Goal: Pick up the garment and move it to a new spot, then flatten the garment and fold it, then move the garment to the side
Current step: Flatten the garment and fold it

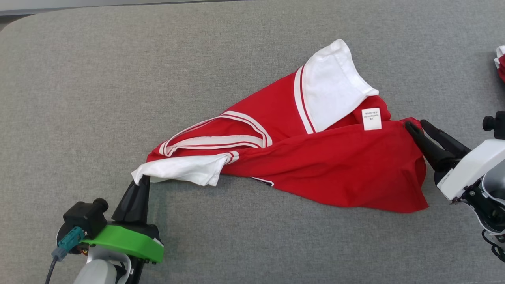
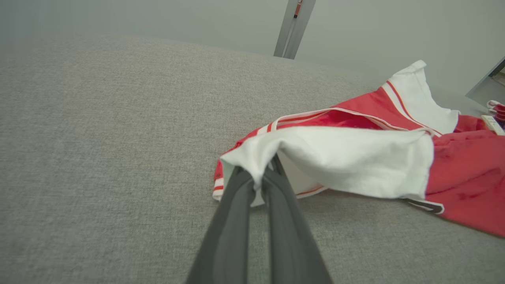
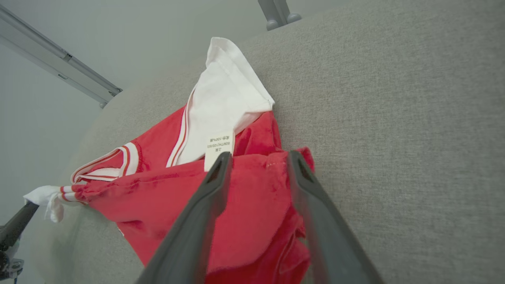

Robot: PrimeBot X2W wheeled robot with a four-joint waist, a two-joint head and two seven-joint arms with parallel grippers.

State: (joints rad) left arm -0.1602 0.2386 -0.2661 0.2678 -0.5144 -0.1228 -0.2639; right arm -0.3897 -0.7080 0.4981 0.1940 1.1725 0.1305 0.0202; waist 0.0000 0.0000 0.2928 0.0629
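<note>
**Head view.** The garment [image 1: 315,165], a red shirt with white sleeves, lies crumpled across the middle of the grey cloth-covered table [image 1: 118,79], running slantwise from near left to right. The left tool [image 1: 143,179] is clamped on the tip of the near-left white sleeve [image 1: 181,169]. At the right end, the right tool [image 1: 416,124] has its fingers apart astride the red hem corner [image 1: 406,123], and no pinch shows there. A care label [image 1: 371,118] faces up, so the body looks twisted. Another red-and-white piece [image 1: 500,61] peeks in at the far right edge.

**Left wrist view.** The two dark fingers press together with white cloth nipped between them. Behind the table are a pale wall [image 2: 158,19] and a grey upright post [image 2: 294,27].

**Right wrist view.** The fingers stand wide with bunched red cloth between them. A rail [image 3: 59,59] crosses the wall at the upper left.

The step appears to be taking the second hold before the lift. It would go best if the right tool closes with the hem well in between its fingers. Both arms should then rise together, keeping the shirt taut. The woven cover will probably drag on any cloth left trailing.
</note>
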